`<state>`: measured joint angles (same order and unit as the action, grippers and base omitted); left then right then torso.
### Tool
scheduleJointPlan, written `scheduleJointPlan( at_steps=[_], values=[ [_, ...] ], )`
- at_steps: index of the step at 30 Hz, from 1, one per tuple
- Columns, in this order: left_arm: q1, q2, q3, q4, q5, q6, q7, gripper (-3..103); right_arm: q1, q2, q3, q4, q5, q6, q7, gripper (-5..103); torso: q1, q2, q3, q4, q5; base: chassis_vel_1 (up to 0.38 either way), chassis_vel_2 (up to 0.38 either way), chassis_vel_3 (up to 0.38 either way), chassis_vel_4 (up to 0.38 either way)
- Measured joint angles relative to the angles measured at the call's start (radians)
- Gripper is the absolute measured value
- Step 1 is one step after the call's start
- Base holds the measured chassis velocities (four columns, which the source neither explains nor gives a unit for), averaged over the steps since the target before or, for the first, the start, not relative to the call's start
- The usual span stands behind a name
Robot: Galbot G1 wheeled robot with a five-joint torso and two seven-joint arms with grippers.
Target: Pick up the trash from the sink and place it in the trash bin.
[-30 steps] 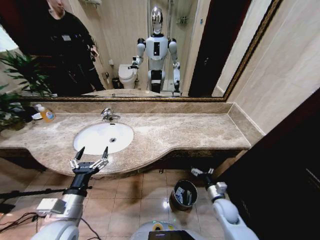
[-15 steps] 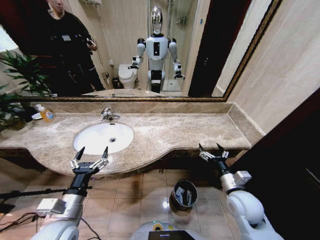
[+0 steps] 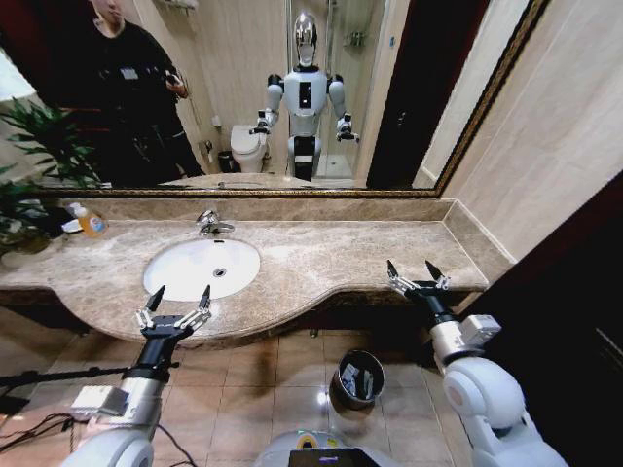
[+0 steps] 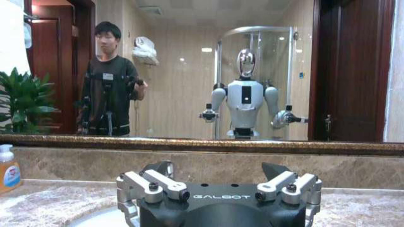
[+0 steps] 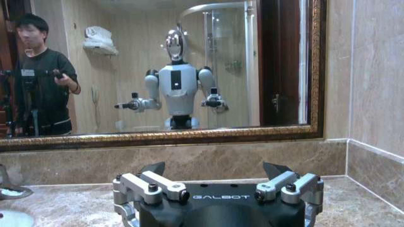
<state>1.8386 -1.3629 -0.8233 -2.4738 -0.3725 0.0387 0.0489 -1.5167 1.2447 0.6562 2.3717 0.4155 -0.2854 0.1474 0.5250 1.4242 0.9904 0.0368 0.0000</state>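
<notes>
Left gripper [image 3: 176,298] hangs with its fingers spread wide and nothing between them, poised over the front lip of the table [image 3: 331,258], just short of the sink [image 3: 202,267]. Over on the other side, the right gripper [image 3: 417,275] has its fingers splayed apart too, empty, hovering at the table's front edge toward the right end, well apart from the basin. From the left wrist view those fingers [image 4: 153,181] point toward the back ledge and the big mirror [image 4: 202,71], with the orange soap bottle [image 4: 8,169] standing off to one side on the marble. From the right wrist view the fingers [image 5: 279,181] face the same ledge, with open marble ahead and the side wall [image 5: 377,94] closing in at the corner. The basin itself shows white, chrome faucet [image 3: 210,223] behind it; no litter can be made out inside from here. Down on the tiled floor [image 3: 263,389], the trash bin [image 3: 356,378] sits under the table's curved front edge, between the two arms and nearer the right one, with white pieces of trash [image 3: 349,379] visible inside its black liner. Bare floor lies around the bin.
</notes>
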Motion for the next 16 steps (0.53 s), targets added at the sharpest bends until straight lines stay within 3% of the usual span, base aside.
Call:
scheduleJointPlan(
  at_steps=[16],
  values=[
    [0.000, 0.000, 0.000, 0.000, 0.000, 0.000, 0.000, 100, 0.000, 0.000, -0.001, -0.007, -0.001, 0.003, -0.001, 100, 0.000, 0.000, 0.000, 0.0000, 0.0000, 0.000, 0.000, 0.000, 0.000]
  ],
)
